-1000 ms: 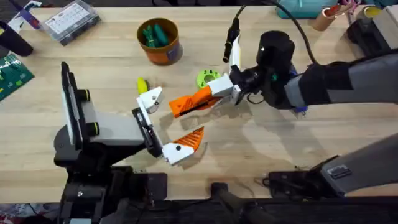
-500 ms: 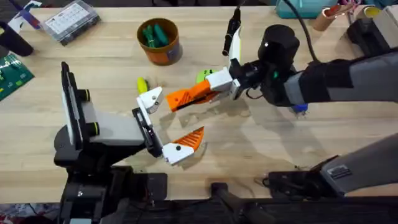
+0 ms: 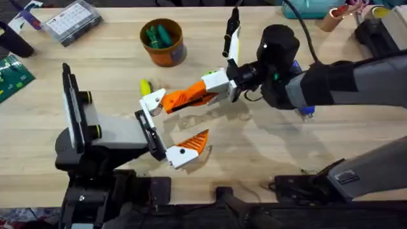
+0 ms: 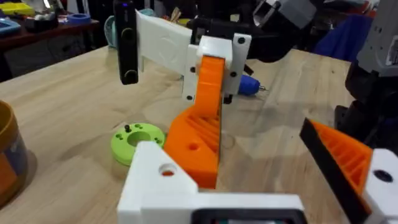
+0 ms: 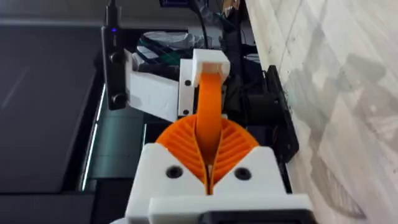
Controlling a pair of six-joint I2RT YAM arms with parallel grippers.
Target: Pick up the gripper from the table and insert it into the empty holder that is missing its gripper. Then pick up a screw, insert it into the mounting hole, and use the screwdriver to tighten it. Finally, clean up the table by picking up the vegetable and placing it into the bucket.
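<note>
My right gripper (image 3: pixel 220 85) is shut on the gripper (image 3: pixel 186 98), a long orange finger held level above the table; the ribbed pads (image 5: pixel 233 149) clamp it from both sides. Its wide end (image 4: pixel 194 149) lies against the holder (image 3: pixel 152 102), the bare white bracket (image 4: pixel 163 180) of my left arm. My left gripper (image 3: pixel 173 124) is open, its other mount carrying a ribbed orange finger (image 3: pixel 194 142). The yellow vegetable (image 3: pixel 145 86) lies just behind the holder. Farther back stands the bucket (image 3: pixel 163 42). The blue screwdriver (image 4: pixel 249 86) lies under my right arm (image 3: pixel 307 112).
A lime-green ring (image 4: pixel 137 138) sits on the table beside the held finger. A clear compartment box (image 3: pixel 71 20) is at the back left, a green circuit board (image 3: pixel 13 76) at the left edge, and clutter (image 3: pixel 343 16) at the back right.
My right arm has carried the orange finger leftward and a little back, bringing its free end from mid-table up against the bare bracket. The left arm has stayed still.
</note>
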